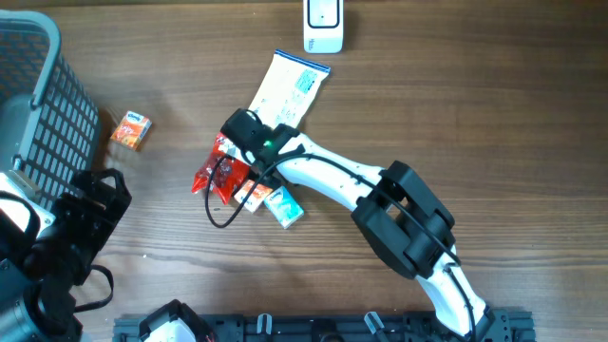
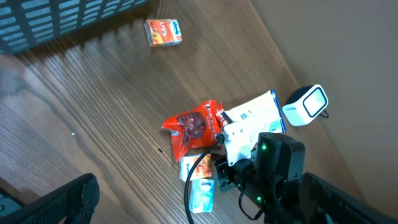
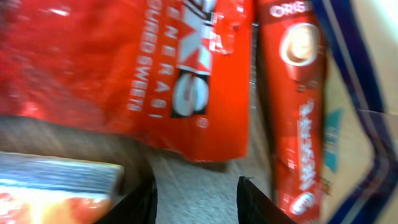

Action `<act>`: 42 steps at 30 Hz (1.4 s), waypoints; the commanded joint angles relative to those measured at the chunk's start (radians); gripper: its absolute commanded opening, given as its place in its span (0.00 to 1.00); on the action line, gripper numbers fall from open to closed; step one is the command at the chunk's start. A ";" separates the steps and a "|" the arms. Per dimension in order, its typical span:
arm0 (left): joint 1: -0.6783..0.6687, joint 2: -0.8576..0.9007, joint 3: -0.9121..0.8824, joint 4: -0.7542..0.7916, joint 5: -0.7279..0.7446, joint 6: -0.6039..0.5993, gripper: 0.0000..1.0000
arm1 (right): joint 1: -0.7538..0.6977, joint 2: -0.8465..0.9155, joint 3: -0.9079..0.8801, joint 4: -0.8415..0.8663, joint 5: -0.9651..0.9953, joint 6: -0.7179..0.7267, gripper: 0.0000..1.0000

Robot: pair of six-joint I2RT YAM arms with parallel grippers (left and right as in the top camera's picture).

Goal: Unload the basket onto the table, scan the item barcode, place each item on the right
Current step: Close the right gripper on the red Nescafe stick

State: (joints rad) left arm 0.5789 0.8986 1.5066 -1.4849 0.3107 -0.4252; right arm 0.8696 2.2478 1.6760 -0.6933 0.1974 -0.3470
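Right now you are at the pick-up step: nothing has been lifted yet, and every candidate item lies flat on the worktop. Your right arm reaches into the middle of the scene and hangs low over a small heap: a red bag, a red stick sachet to its right, a small carton near the lower left, and a white pouch on the far side of the heap. Its jaws stand partly open with only bare wood showing between the fingers, so they have hold of nothing; they sit just beside the near edge of the red bag, which looks to be the item meant. No barcode shows on it from any view. The scanner stands at the far edge, beyond the white pouch. Your left arm waits at the near left by the basket, jaws wide open and empty. For the next move, I judge you need to slide the fingers onto the bag's edge and pinch that alone, since the sachet and carton crowd it and could come up with it. Then carry it far to the scanner and turn its code toward the window.
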 commanded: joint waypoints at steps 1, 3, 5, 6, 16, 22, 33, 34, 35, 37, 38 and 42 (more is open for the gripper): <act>0.007 0.000 0.006 0.003 -0.006 -0.009 1.00 | -0.012 -0.028 0.011 0.018 0.171 -0.017 0.43; 0.007 0.000 0.006 0.003 -0.006 -0.009 1.00 | -0.018 -0.028 0.011 0.028 0.197 -0.018 0.43; 0.007 0.000 0.006 0.003 -0.006 -0.009 1.00 | -0.020 -0.028 0.011 0.042 0.199 -0.021 0.45; 0.007 0.000 0.006 0.003 -0.006 -0.009 1.00 | -0.020 -0.028 0.011 0.047 0.198 -0.027 0.46; 0.007 0.000 0.006 0.003 -0.006 -0.009 1.00 | -0.061 -0.026 0.011 0.113 0.093 -0.045 0.51; 0.007 0.000 0.006 0.003 -0.006 -0.009 1.00 | -0.119 -0.026 0.011 0.108 -0.036 -0.043 0.52; 0.007 0.000 0.006 0.003 -0.006 -0.009 1.00 | -0.138 0.003 0.011 0.120 -0.114 -0.047 0.53; 0.007 0.000 0.006 0.003 -0.006 -0.009 1.00 | -0.138 0.008 0.011 0.123 -0.114 -0.046 0.53; 0.007 0.000 0.006 0.003 -0.006 -0.009 1.00 | -0.138 0.019 0.011 0.129 -0.114 -0.047 0.54; 0.007 0.000 0.006 0.003 -0.006 -0.009 1.00 | -0.138 0.032 0.011 0.140 -0.114 -0.050 0.54; 0.007 0.000 0.006 0.003 -0.006 -0.009 1.00 | -0.138 0.035 0.011 0.146 -0.114 -0.055 0.55; 0.007 0.000 0.006 0.003 -0.006 -0.009 1.00 | -0.138 0.064 0.011 0.150 -0.125 -0.071 0.57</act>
State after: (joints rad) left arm 0.5789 0.8986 1.5066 -1.4849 0.3107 -0.4252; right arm 0.7261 2.2623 1.6760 -0.5476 0.1009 -0.3931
